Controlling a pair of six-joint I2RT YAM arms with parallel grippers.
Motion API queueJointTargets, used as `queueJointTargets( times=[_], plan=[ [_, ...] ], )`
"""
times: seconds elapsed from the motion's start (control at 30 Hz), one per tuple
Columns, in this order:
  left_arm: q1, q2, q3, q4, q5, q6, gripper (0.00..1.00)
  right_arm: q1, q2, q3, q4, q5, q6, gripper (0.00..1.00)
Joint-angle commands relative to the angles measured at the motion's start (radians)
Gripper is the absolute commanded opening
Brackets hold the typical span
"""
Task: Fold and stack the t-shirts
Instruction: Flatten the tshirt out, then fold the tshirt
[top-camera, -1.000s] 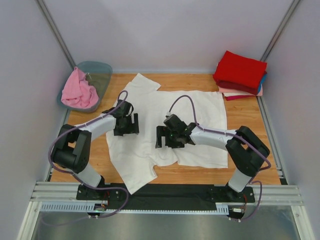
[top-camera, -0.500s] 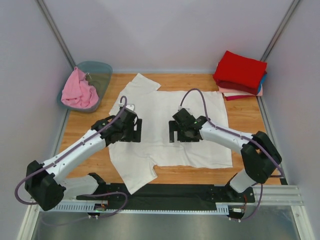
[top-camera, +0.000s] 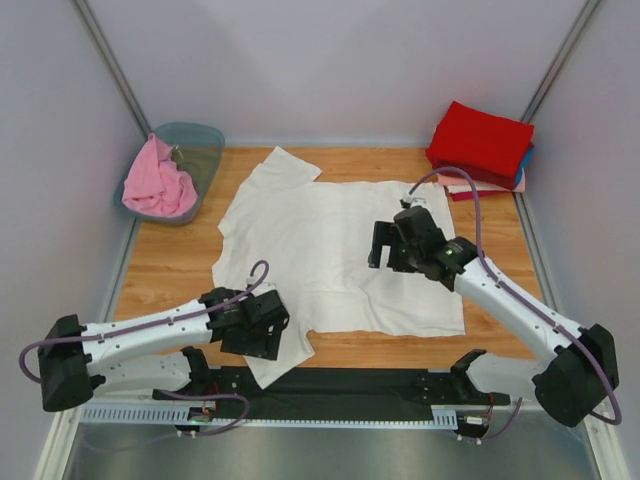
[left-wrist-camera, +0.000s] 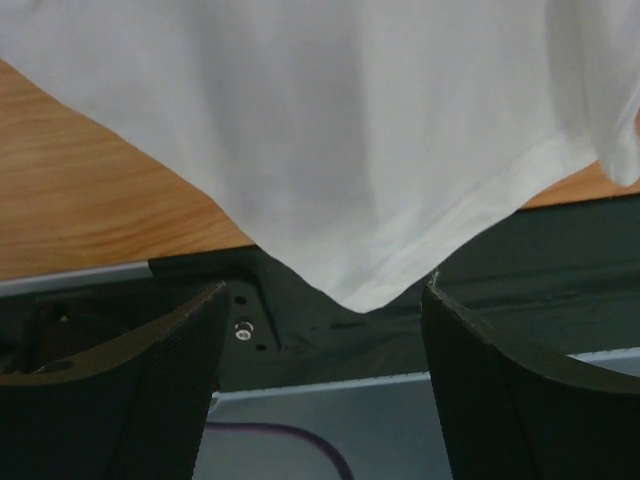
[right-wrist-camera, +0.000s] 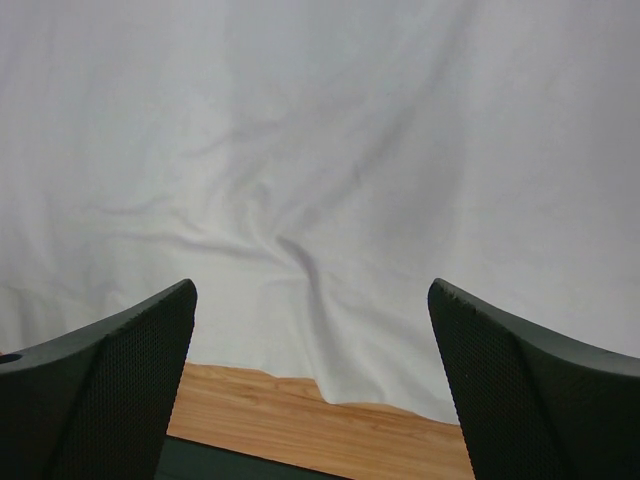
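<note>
Left gripper (left-wrist-camera: 322, 300) held released, empty, over the near corner of the white t-shirt (top-camera: 320, 240), shirt spread flat on the table (top-camera: 170, 270), right gripper (right-wrist-camera: 312, 295) held wide apart above its right half, pink t-shirt (top-camera: 155, 185) heaped in tub (top-camera: 205, 140) beyond its left, red-topped folded stack (top-camera: 482, 140) beyond its right

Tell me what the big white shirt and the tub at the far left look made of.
Large white t-shirt: soft matte knit, probably cotton; it lies in gentle creases with a stitched hem. Rounded grey-green tub: smooth plastic, seemingly; its wall looks partly see-through.
</note>
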Motion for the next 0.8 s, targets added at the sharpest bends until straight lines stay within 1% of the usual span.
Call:
queueJointTargets(
  times=[0.0,0.1,0.2,0.33,0.4,0.5,0.53,0.57,0.6,0.67,0.7,0.73,0.77],
  plan=[
    [-0.093,0.002,-0.040,0.028,0.067,-0.191,0.83,-0.035,-0.050,-0.046,0.013,-0.023,-0.026,1.00],
    [-0.153,0.020,-0.093,0.102,0.133,-0.247,0.83,-0.077,-0.071,-0.080,0.030,-0.060,-0.034,1.00],
    [-0.187,0.036,-0.139,0.163,0.159,-0.281,0.81,-0.107,-0.084,-0.103,0.037,-0.097,-0.045,1.00],
    [-0.192,0.071,-0.174,0.188,0.156,-0.288,0.79,-0.126,-0.110,-0.119,0.033,-0.095,-0.051,1.00],
    [-0.192,0.094,-0.192,0.235,0.159,-0.286,0.76,-0.132,-0.116,-0.123,0.033,-0.095,-0.052,1.00],
    [-0.192,0.125,-0.223,0.312,0.159,-0.286,0.65,-0.133,-0.117,-0.125,0.030,-0.091,-0.051,1.00],
    [-0.192,0.144,-0.222,0.318,0.159,-0.285,0.58,-0.133,-0.114,-0.125,0.030,-0.091,-0.051,1.00],
    [-0.193,0.152,-0.217,0.314,0.156,-0.280,0.54,-0.135,-0.116,-0.123,0.027,-0.091,-0.049,1.00],
    [-0.192,0.160,-0.208,0.308,0.141,-0.277,0.45,-0.135,-0.114,-0.125,0.024,-0.092,-0.049,1.00],
    [-0.192,0.172,-0.197,0.288,0.129,-0.266,0.35,-0.133,-0.114,-0.123,0.022,-0.095,-0.049,1.00],
    [-0.192,0.172,-0.182,0.277,0.118,-0.265,0.25,-0.135,-0.114,-0.123,0.020,-0.095,-0.048,1.00],
    [-0.190,0.163,-0.174,0.250,0.112,-0.262,0.12,-0.135,-0.116,-0.120,0.020,-0.092,-0.049,1.00],
    [-0.192,0.154,-0.165,0.233,0.092,-0.257,0.07,-0.135,-0.116,-0.119,0.016,-0.091,-0.051,1.00]
  ],
)
